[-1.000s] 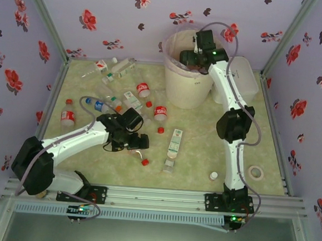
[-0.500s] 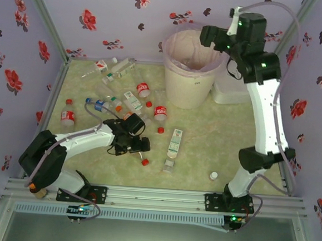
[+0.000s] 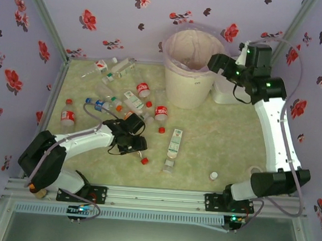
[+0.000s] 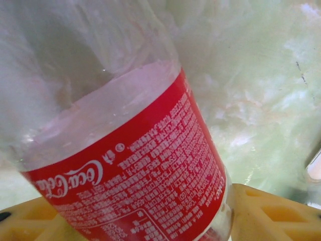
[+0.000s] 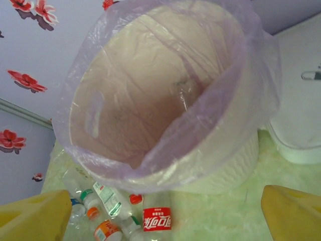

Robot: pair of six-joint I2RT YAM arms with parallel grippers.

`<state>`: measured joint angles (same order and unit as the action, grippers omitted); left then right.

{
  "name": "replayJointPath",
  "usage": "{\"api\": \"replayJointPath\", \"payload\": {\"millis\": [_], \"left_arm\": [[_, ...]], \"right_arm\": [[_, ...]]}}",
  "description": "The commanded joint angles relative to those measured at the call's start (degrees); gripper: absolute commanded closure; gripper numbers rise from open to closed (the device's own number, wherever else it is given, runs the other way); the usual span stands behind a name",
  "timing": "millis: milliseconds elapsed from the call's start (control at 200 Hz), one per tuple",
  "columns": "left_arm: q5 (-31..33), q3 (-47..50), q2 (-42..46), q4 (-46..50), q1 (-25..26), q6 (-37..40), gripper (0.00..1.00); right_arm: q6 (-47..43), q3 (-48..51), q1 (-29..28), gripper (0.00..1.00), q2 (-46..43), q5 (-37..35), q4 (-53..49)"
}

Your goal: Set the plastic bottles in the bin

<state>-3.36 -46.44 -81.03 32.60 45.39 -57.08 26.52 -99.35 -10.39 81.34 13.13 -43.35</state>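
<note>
The right hand (image 3: 214,62) has pulled back from over the large round cream-white bin lined with a pinkish bag (image 3: 186,92). It now hangs just right of the rim, yellow fingers (image 5: 293,213) wide apart and empty, so its delivery looks done. The left hand (image 3: 132,144) is down at the pale green counter (image 3: 220,142), drawing in around a clear plastic bottle with a red label (image 4: 135,170). Whether it pinches yet I cannot tell. The other small bottles (image 3: 123,98) lie scattered to the left and in front of the bin, some close to its foot, so much remains.
</note>
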Motion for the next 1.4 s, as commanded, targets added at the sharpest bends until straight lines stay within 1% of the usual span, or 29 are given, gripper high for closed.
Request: {"api": "replayJointPath", "payload": {"millis": [0, 75, 205, 270, 365, 445, 535, 620, 705, 780, 875, 980, 1075, 1245, 1335, 1395], "left_arm": [[5.93, -2.61, 3.42, 6.66, 0.06, 0.45, 0.53], [9.11, -6.16, 4.92, 11.37, 0.04, 2.41, 0.54], [16.25, -15.52, 6.37, 19.36, -0.07, 8.64, 0.55], [17.75, -19.78, 6.42, 19.61, -0.31, 13.36, 0.57], [16.43, -24.23, 5.9, 15.73, -0.54, 21.72, 0.6], [13.09, -25.98, 5.31, 9.15, -1.19, 28.43, 0.65], [4.32, -27.42, 4.42, 2.13, -2.25, 34.94, 0.68], [-4.03, -28.27, 4.41, -2.6, -2.42, 40.18, 0.68], [-9.18, -27.73, 5.37, -6.08, -2.73, 42.75, 0.68], [-13.57, -27.01, 6.26, -8.38, -3.64, 43.22, 0.69], [-20.09, -26.06, 7.09, -10.69, -4.75, 42.97, 0.68], [-24.33, -24.36, 8.57, -13.96, -5.83, 42.05, 0.68], [-27.85, -22.76, 9.47, -17.95, -7.07, 39.95, 0.69], [-30.85, -20.84, 9.58, -21.33, -8.03, 38.18, 0.69], [-32.04, -20.2, 9.58, -22.69, -8.03, 37.77, 0.69], [-32.37, -20.03, 9.26, -22.84, -8.04, 37.57, 0.69]], "right_arm": [[2.38, 3.08, 0.55, 0.02, -5.93, 3.9, 4.62], [2.97, 6.31, 0.57, 0.02, -8.18, 5.54, 6.38], [4.53, 12.37, 0.47, 0.02, -11.17, 11.94, 10.85], [4.98, 14.8, 0.34, 0.03, -12.39, 15.44, 12.16], [5.21, 16.97, -1.07, 0.07, -13.53, 17.94, 12.59], [4.23, 18.07, -3.84, 0.08, -13.58, 19.58, 13.18], [3.71, 17.94, -7.6, 0.09, -11.98, 20.01, 13.54], [3.92, 16.93, -10.25, 0.15, -9.25, 21.37, 13.83], [6.0, 16.68, -12.13, 0.23, -6.17, 24.03, 16.93], [6.79, 15.94, -14.08, 0.25, -3.62, 24.76, 19.18], [5.5, 13.72, -16.44, 0.24, -0.55, 24.29, 19.23], [5.54, 12.0, -17.71, 0.23, 2.68, 25.08, 19.83], [6.86, 12.2, -18.38, 0.23, 4.13, 26.5, 23.52], [10.63, 12.61, -18.92, 0.22, 5.85, 30.25, 30.34], [11.5, 12.6, -18.97, 0.21, 6.72, 30.83, 31.72], [11.71, 12.11, -18.96, 0.22, 7.36, 31.17, 31.85]]}}
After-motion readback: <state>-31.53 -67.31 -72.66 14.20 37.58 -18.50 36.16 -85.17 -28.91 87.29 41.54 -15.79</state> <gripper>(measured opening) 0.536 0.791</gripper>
